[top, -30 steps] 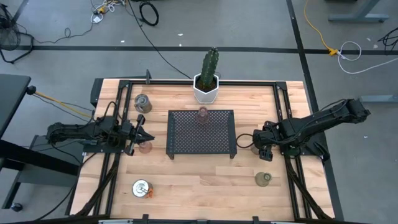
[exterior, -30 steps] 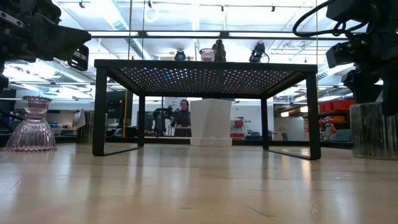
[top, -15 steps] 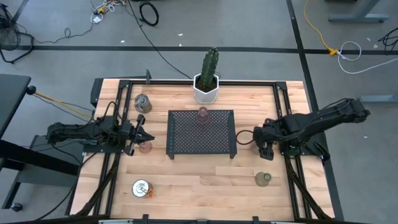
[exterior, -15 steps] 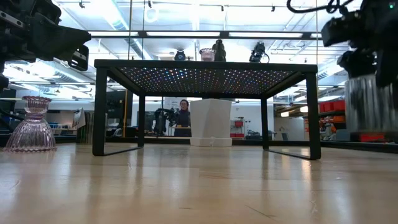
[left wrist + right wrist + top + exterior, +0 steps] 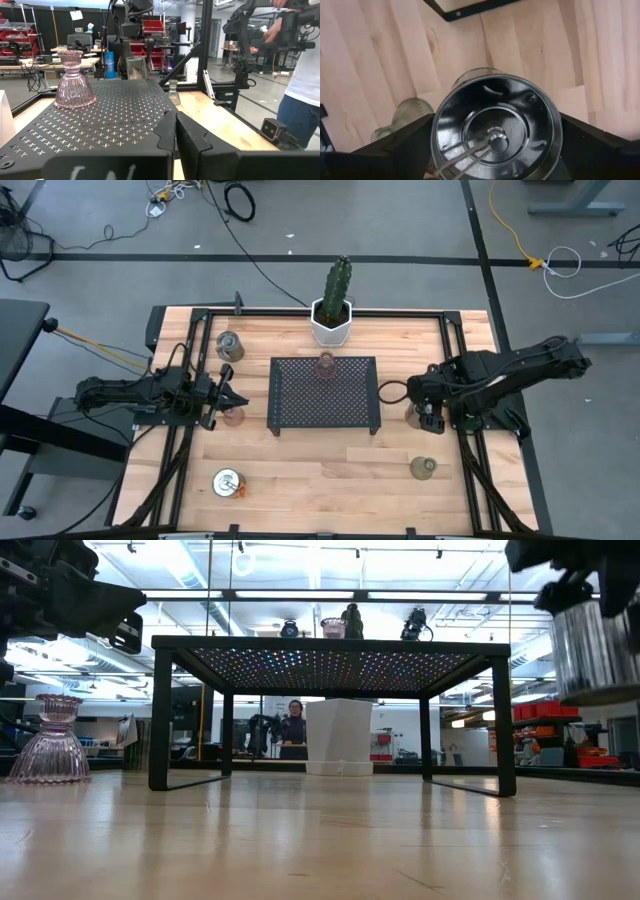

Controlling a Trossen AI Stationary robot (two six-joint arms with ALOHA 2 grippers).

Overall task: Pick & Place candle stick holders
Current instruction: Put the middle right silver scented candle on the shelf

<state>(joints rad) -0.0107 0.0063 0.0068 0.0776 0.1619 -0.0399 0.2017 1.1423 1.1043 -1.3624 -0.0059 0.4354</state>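
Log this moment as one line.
right gripper: holds silver holder, lifted off table | left gripper: shut, beside pink holder | tray: one pink holder on it

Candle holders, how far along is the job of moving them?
Done: one pinkish holder stands on the black mesh tray. In hand: the right hand holds a silver holder lifted off the table. Left: silver ones, a pinkish and a greenish one.

Bright even overhead light, soft shadows, ceiling-lamp glare, blurred near tabletop
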